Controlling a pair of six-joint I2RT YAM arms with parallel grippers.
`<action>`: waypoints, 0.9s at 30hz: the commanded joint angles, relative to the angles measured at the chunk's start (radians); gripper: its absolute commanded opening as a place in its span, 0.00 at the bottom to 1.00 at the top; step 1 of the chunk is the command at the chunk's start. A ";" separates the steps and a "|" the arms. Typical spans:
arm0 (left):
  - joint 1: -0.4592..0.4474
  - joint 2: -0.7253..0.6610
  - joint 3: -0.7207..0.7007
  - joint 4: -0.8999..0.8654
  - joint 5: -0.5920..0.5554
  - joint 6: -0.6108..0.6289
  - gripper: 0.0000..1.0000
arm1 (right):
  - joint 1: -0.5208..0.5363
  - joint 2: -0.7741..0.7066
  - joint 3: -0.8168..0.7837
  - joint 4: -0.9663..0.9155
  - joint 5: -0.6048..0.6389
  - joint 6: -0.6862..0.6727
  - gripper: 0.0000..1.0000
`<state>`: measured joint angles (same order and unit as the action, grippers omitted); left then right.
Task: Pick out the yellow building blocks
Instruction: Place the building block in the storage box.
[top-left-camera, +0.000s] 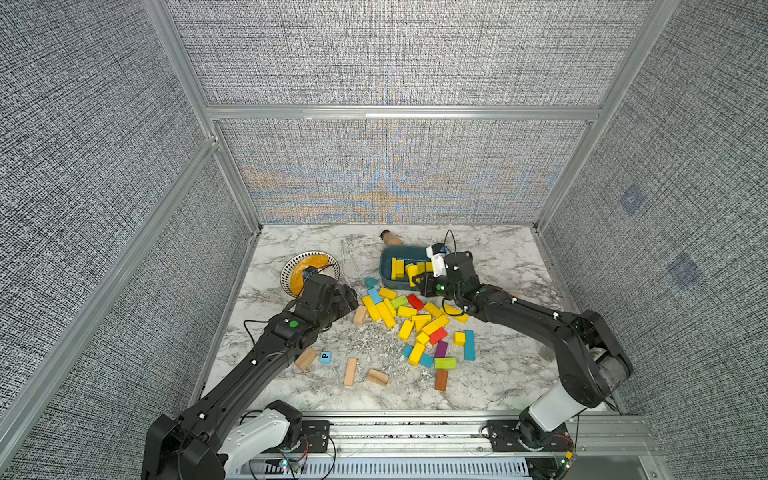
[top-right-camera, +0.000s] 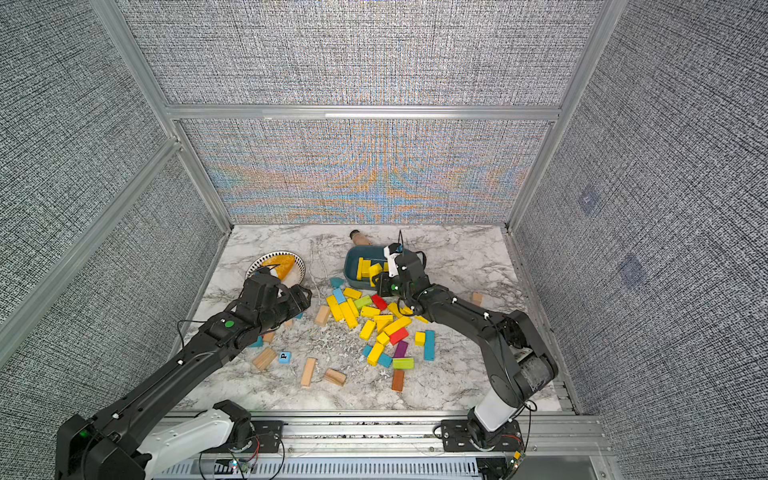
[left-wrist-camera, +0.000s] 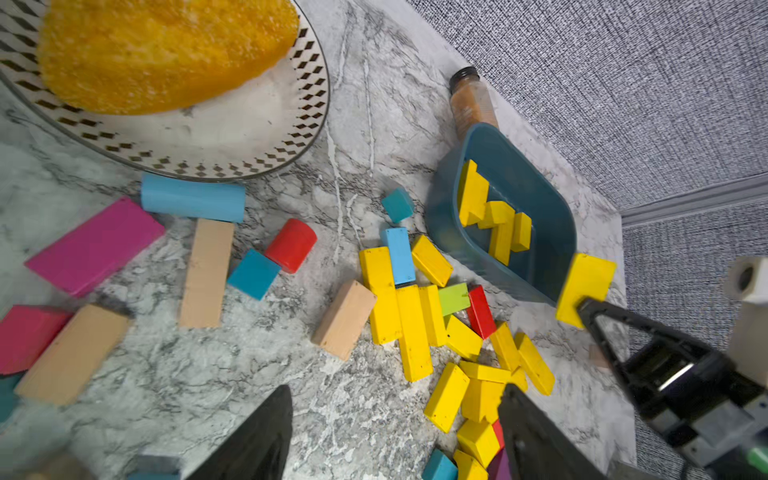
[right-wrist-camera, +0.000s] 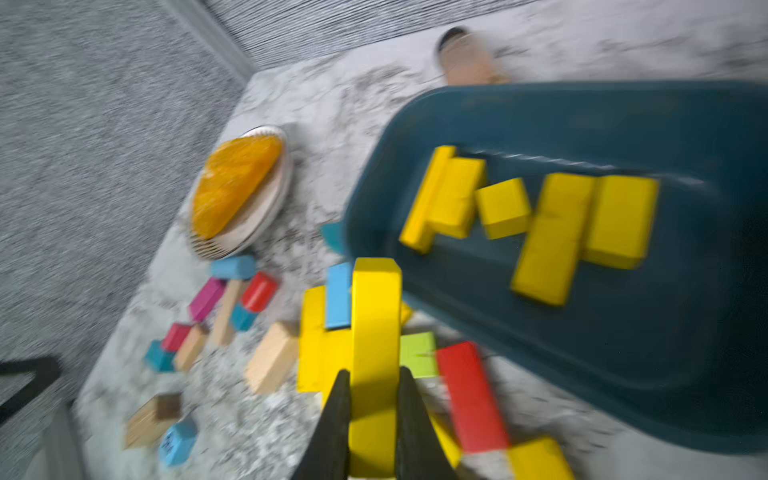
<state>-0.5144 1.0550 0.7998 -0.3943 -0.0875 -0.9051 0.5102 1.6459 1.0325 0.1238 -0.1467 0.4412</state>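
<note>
While the right gripper (right-wrist-camera: 372, 386) is clamped on one long yellow bar (right-wrist-camera: 376, 324), it holds that bar in the air just at the near rim of the blue tub (right-wrist-camera: 623, 353), so I'd say the step in hand is carrying a block to the drop. About five yellow blocks (right-wrist-camera: 552, 237) lie in the tub already. The next move, as I judge it, calls for taking the bar over the rim toward twelve o'clock, then parting the jaws above a bare patch of tub floor.

The left gripper (left-wrist-camera: 397, 388) hangs empty, jaws wide apart, at nine o'clock of the mixed heap (top-left-camera: 409, 320), where many yellow blocks wait among blue, red, green and plain wood ones.

A patterned plate (top-left-camera: 287, 272) with an orange slab sits at ten o'clock, and a small bottle (top-left-camera: 390, 239) lies behind the tub. The tabletop (top-left-camera: 498, 257) is grey-white marble print, littered with pale shreds near the middle. Grey woven panels in aluminium frames wall it on three sides.
</note>
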 joint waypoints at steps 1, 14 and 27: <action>0.000 0.003 -0.011 -0.012 -0.037 0.016 0.79 | -0.036 0.063 0.078 -0.160 0.169 -0.105 0.02; 0.002 0.022 -0.008 -0.020 -0.048 0.037 0.78 | -0.073 0.391 0.437 -0.398 0.478 -0.246 0.02; 0.003 0.018 0.013 -0.079 -0.088 0.055 0.78 | -0.084 0.470 0.490 -0.391 0.456 -0.241 0.18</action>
<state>-0.5125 1.0813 0.8024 -0.4446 -0.1490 -0.8677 0.4263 2.1189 1.5158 -0.2592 0.3092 0.2012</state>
